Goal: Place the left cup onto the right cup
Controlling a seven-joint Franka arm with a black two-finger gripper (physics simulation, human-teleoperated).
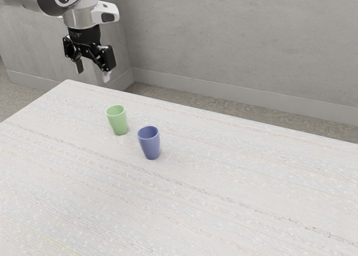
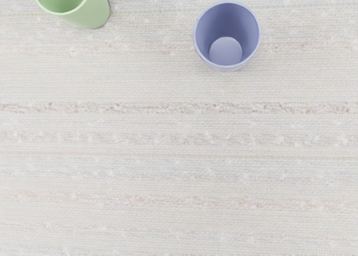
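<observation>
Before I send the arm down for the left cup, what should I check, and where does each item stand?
1. Gripper open and empty: ok.
2. Green cup upright, mouth up: ok.
3. Blue cup upright, nothing inside: ok.
4. Cups apart, room for a finger between: ok.
5. Gripper lined up over the green cup: not ok; it hangs high, and the cup sits off-centre in the wrist view.

Bright, even, diffuse light on the table [image 1: 235,205], faint soft shadows at the green cup [image 1: 117,119] and blue cup [image 1: 149,142].
</observation>
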